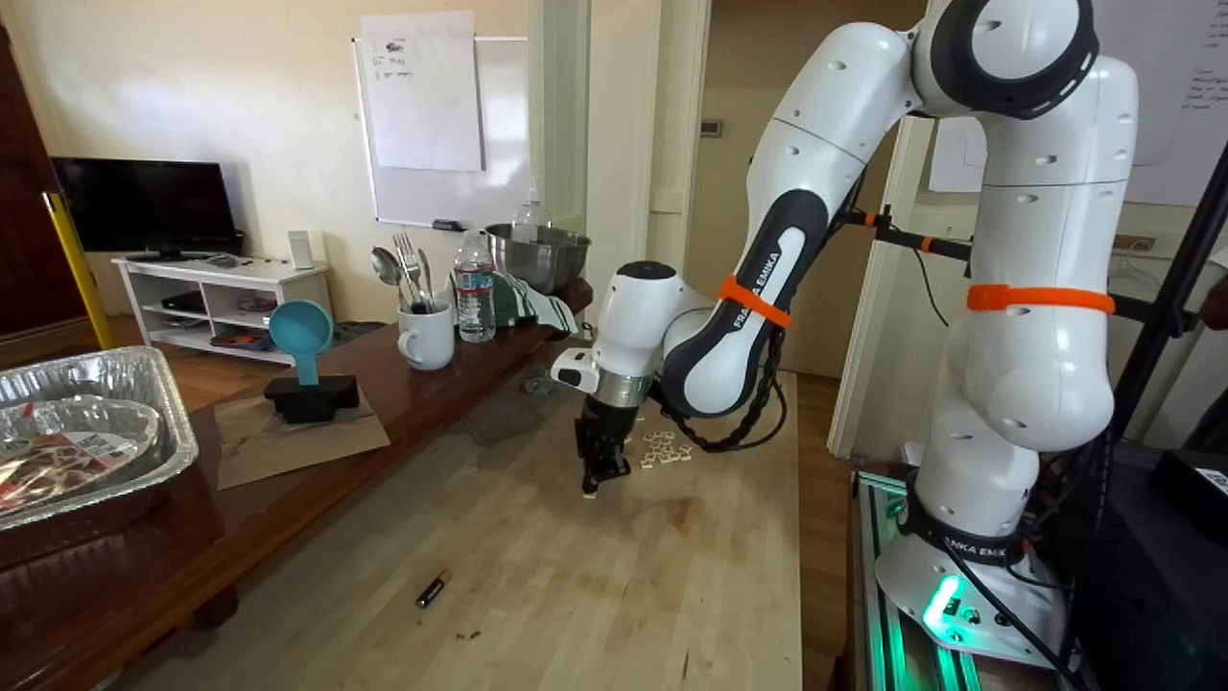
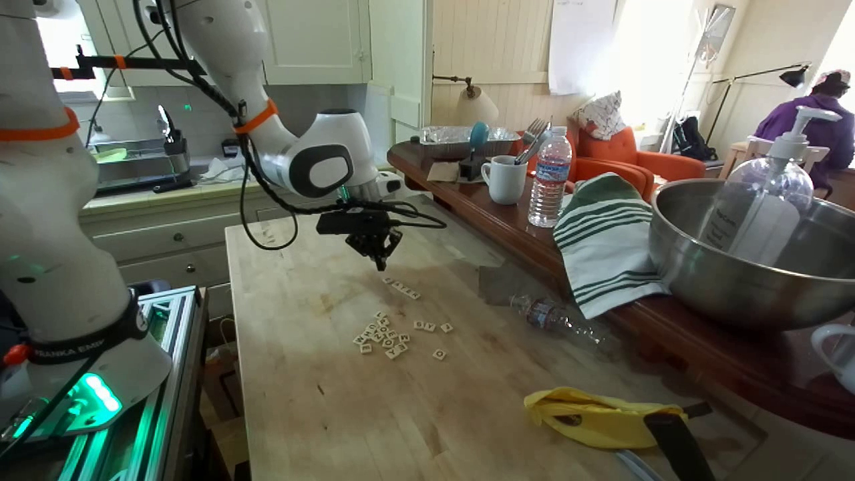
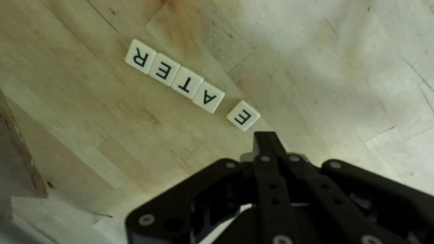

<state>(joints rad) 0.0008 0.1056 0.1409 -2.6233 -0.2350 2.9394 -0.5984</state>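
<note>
My gripper [image 3: 267, 137] is shut, with its two black fingertips pressed together and nothing seen between them. It also shows in both exterior views [image 1: 604, 475] [image 2: 381, 264], low over the wooden table. Just ahead of the fingertips in the wrist view lies a single white E tile [image 3: 243, 115]. Past a small gap, a touching row runs up and left: an A tile [image 3: 208, 97], a T tile [image 3: 187, 82], another E tile [image 3: 164, 69] and an R tile [image 3: 140, 56]. A pile of several letter tiles [image 2: 382, 336] lies elsewhere on the table, with a few tiles beside it.
A battery [image 1: 433, 588] lies on the table [image 1: 576, 595]. A clear bottle [image 2: 551, 315] and a yellow pouch [image 2: 594, 417] lie along its side. The raised dark counter [image 1: 206, 504] carries foil trays [image 1: 173, 408], a mug [image 1: 428, 336], a water bottle [image 1: 475, 293] and a metal bowl [image 2: 755, 274].
</note>
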